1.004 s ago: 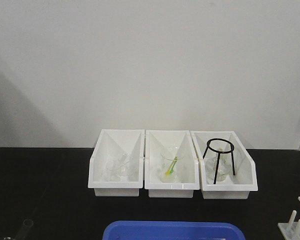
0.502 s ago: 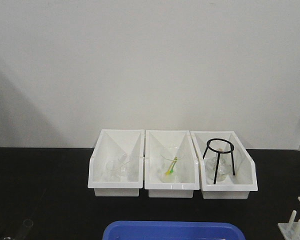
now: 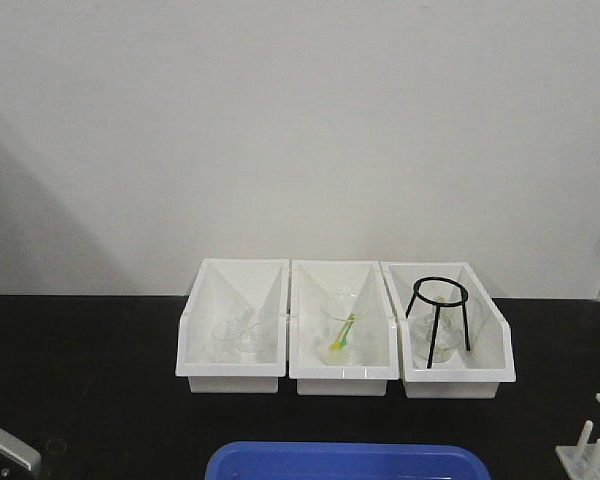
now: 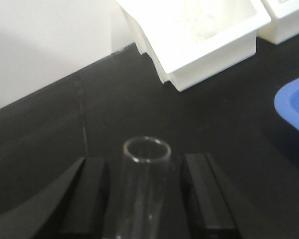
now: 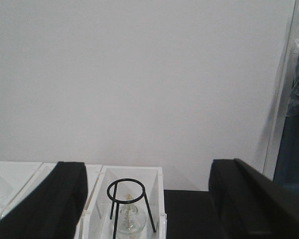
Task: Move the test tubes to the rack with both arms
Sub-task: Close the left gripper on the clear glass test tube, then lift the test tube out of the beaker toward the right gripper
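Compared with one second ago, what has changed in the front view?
The left arm's silver-grey housing has entered the lower left corner of the front view. Its end effector has a test tube between the fingers; a firm grip cannot be told. The white bins, blue tray and rack stayed put.

White bins [image 3: 343, 378], black desk [image 3: 100, 380], blue tray [image 3: 346, 462], clear tube [image 4: 139, 199], black tripod [image 3: 432, 340], white rack [image 3: 592, 450], yellow-green stick [image 3: 342, 335], black fingers [image 4: 87, 194], white wall [image 3: 300, 130].

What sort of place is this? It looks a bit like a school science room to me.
Most likely a chemistry lab bench: clear glassware sits in white bins, a black wire tripod stands in one, and a glass test tube is between the fingers of the open left claw.
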